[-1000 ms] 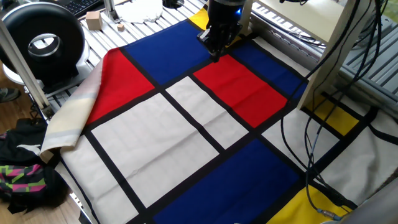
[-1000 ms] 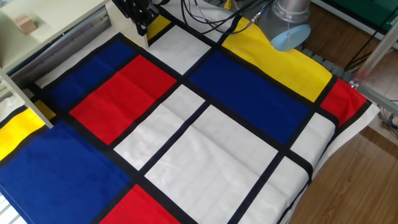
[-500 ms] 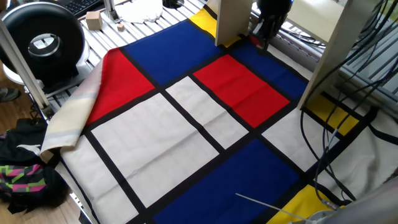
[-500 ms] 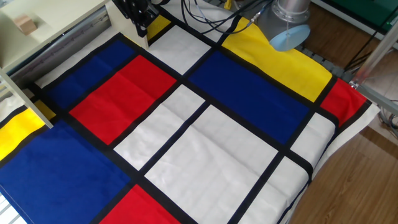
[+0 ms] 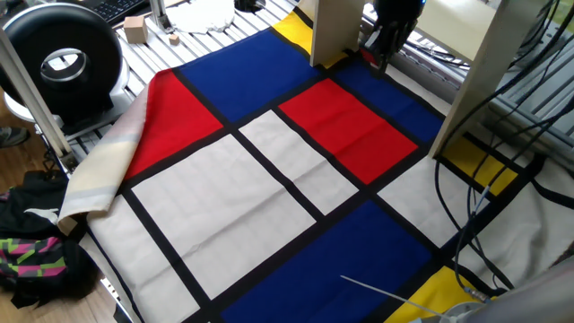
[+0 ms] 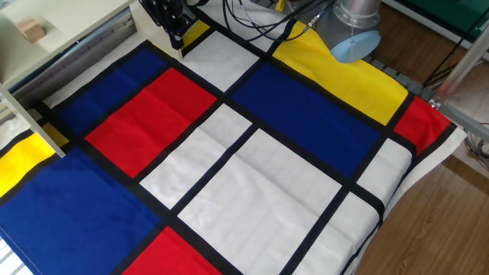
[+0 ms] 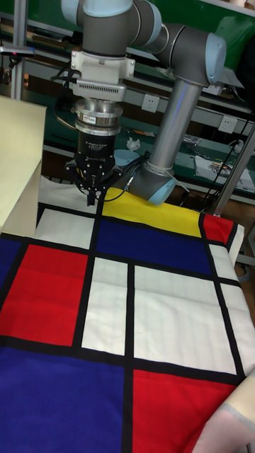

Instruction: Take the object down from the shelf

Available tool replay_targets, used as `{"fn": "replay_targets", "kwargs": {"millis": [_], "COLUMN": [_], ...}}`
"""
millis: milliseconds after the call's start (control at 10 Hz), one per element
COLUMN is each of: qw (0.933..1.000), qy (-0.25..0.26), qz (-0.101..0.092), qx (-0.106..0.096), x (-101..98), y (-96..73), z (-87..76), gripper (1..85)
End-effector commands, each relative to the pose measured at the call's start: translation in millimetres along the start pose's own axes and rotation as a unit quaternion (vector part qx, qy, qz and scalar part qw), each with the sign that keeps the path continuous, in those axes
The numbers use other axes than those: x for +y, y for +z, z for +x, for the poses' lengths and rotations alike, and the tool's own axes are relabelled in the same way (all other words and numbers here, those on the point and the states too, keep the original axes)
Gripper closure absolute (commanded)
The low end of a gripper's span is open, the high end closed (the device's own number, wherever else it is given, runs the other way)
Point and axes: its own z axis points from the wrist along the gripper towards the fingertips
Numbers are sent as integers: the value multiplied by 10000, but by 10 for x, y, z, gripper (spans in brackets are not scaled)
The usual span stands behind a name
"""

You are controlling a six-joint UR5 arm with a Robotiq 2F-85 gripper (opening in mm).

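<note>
You are in the approach step: the tool [image 6: 176,36] hangs low beside the shelf [image 6: 65,34], its fingers seemingly pressed together and empty, so lift it toward the object [image 6: 30,30] resting on top.

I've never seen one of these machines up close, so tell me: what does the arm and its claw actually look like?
The arm is built of smooth silver-grey tubes joined by rounded grey joints; one joint has a pale blue round cap. Below a white ribbed block sits a silver and black cylinder, tapering to the small black gripper with three thin fingers. Black cables loop beside it.
</note>
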Motion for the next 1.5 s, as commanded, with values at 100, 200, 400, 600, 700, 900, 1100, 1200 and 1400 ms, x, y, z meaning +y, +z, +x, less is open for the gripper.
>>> {"fn": "replay_targets", "kwargs": {"millis": [100, 200, 400, 600, 700, 900, 1100, 1200, 1400], "qw": [9996, 9994, 9989, 9989, 9989, 9990, 9989, 9987, 9994], "qy": [157, 203, 274, 267, 259, 258, 281, 312, 246], "qz": [120, 175, 231, 261, 276, 253, 254, 293, 221], "qx": [200, 207, 289, 297, 289, 274, 281, 279, 129], "x": [-62, -90, -117, -133, -141, -129, -129, -149, -115], "y": [-17, -18, -21, -22, -22, -21, -21, -22, -17], "z": [107, 111, 155, 159, 156, 147, 151, 151, 71], "gripper": [847, 847, 847, 847, 847, 847, 847, 847, 847]}}
